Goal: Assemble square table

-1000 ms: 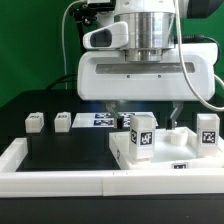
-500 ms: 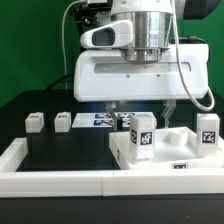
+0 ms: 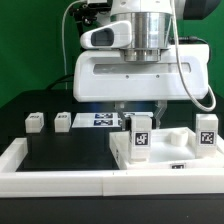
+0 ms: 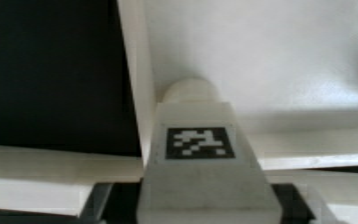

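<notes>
One arm in a broad white housing (image 3: 145,72) hung over the square slab (image 3: 168,153), the largest part of the table. The slab lay flat on the black work surface (image 3: 70,148), at the exterior view's right, with a small black-and-white tag (image 3: 180,166) on the edge facing the camera. A long white rim (image 3: 60,178) ran along that edge and on past the slab's left side.

The marker board (image 3: 103,119) lay flat behind the slab's left corner, partly hidden by the arm.

The gripper (image 3: 141,113) pointed straight down above the slab's left part. Its jaws were closed on the held leg block (image 3: 142,135), which stood upright with its tag towards the camera. In the wrist view this block (image 4: 199,140) filled the gap between the two fingers (image 4: 114,200), with the slab's pale surface beneath it. The frames did not show whether its lower end touched the slab.

A second leg block (image 3: 208,130) stood upright at the slab's right end, tag forward, well apart from the held one. Two more leg blocks (image 3: 35,122) (image 3: 63,121) sat on the black surface far to the left of the slab. They were near each other but not touching.
</notes>
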`<move>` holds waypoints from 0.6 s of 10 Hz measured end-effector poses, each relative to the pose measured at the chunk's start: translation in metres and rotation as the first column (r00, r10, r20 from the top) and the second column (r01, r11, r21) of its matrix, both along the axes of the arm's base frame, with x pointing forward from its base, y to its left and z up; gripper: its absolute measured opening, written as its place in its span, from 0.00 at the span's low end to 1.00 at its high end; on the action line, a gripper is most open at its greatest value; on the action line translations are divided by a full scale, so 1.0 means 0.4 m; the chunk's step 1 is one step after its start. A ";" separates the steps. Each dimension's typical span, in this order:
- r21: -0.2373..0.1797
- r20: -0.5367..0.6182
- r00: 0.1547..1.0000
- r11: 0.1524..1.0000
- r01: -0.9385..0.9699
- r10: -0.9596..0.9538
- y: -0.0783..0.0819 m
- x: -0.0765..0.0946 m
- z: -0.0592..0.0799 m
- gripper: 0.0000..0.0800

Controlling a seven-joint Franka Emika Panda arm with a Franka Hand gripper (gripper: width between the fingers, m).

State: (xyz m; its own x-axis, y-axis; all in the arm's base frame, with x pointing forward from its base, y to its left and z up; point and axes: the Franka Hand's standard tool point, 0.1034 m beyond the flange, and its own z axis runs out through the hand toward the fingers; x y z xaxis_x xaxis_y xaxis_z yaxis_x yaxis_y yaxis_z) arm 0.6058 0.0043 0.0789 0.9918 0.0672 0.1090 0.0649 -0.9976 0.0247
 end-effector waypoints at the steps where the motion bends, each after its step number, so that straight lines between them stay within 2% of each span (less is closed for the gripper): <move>1: 0.012 0.001 0.996 0.996 0.087 -0.087 0.000 0.000 0.000 0.36; 3: 0.040 0.014 0.962 0.962 0.271 -0.272 -0.003 0.001 -0.001 0.36; 6: 0.090 0.004 0.828 0.825 0.559 -0.561 -0.006 0.002 -0.003 0.36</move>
State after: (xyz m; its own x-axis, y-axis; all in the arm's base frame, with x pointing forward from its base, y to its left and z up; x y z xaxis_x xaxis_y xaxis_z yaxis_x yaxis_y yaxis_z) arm 0.6067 0.0020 0.0779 0.8527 -0.5089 0.1181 -0.5048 -0.8608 -0.0645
